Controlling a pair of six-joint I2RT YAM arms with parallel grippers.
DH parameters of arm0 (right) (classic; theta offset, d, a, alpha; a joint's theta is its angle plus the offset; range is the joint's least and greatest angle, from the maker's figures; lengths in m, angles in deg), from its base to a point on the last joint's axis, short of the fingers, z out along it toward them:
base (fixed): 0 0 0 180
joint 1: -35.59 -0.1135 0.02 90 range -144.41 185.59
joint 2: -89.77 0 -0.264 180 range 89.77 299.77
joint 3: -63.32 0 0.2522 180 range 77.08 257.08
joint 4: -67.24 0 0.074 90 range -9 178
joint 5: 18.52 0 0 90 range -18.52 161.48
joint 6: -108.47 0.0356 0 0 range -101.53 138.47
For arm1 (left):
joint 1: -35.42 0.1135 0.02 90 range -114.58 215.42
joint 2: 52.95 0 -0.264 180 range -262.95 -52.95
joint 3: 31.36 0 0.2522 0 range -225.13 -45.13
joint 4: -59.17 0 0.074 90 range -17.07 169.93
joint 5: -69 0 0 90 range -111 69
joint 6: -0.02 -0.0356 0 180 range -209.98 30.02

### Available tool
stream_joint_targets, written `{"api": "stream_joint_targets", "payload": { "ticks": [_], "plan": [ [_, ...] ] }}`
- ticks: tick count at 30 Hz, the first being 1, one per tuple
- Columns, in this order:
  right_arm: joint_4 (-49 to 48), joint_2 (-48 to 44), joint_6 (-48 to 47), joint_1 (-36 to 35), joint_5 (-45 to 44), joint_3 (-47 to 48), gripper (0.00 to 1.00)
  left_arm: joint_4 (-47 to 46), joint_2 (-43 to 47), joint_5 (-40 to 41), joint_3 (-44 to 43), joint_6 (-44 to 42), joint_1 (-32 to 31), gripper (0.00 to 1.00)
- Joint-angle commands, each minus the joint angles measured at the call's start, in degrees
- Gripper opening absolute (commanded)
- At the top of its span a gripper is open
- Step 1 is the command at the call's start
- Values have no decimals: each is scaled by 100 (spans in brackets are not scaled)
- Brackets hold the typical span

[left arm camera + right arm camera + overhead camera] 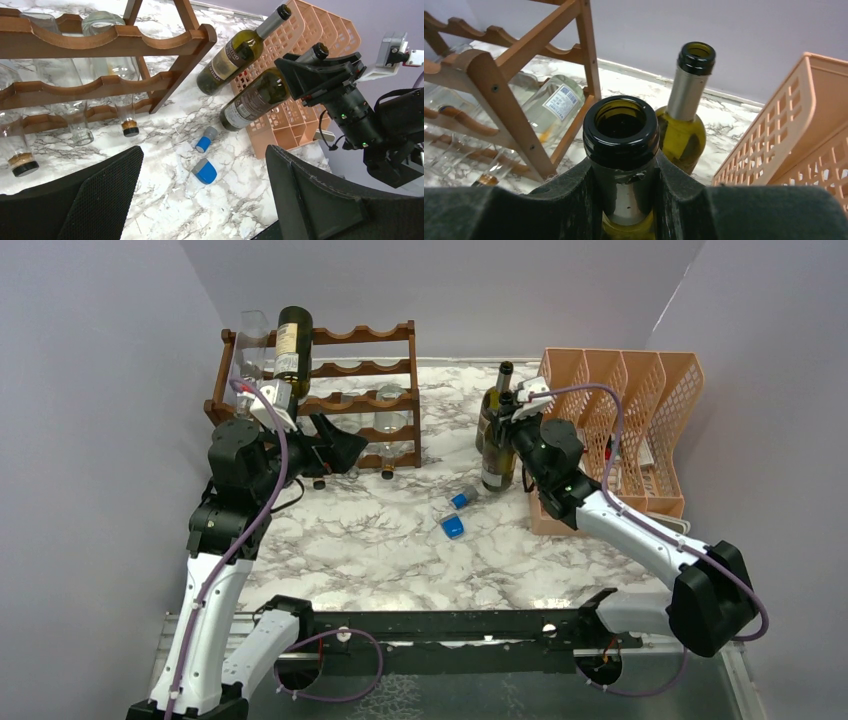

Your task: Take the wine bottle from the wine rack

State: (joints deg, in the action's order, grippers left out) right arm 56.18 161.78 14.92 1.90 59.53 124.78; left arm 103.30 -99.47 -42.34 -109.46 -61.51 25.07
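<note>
The dark reddish-brown wine rack (360, 368) stands at the back left. A dark wine bottle (293, 344) lies on its top tier, and clear bottles (392, 418) fill lower tiers. Two green wine bottles stand on the marble right of the rack. My right gripper (514, 410) is shut on the neck of the nearer one (497, 465). The right wrist view shows that open neck (621, 132) clamped between the pads, with the other green bottle (684, 120) just behind. My left gripper (338, 447) hangs open in front of the rack, holding nothing; the left wrist view shows bare marble between its fingers (320, 195).
A peach lattice file organizer (640, 400) stands at the back right, close to the right of the two upright bottles. Two blue caps (452, 528) (460, 500) lie on the marble table (380, 550) mid-way between the arms. Grey walls close in on the left, back and right.
</note>
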Motion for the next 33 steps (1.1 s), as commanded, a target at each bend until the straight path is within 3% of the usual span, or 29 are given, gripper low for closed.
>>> {"api": "stream_joint_targets", "payload": {
  "ticks": [1,14,28,30,33],
  "plan": [
    [-1558,4,184,203,-141,-217,1,25,197,-54,58,134,15,99],
    [-3132,623,183,416,-115,-767,1,202,343,285,112,137,15,99],
    [-2943,883,233,425,-353,-771,1,361,359,279,53,244,15,99],
    [-2394,784,370,432,-207,-632,6,367,344,339,64,243,15,99],
    [-1992,624,374,430,36,-565,20,367,337,375,92,252,15,99]
  ]
}}
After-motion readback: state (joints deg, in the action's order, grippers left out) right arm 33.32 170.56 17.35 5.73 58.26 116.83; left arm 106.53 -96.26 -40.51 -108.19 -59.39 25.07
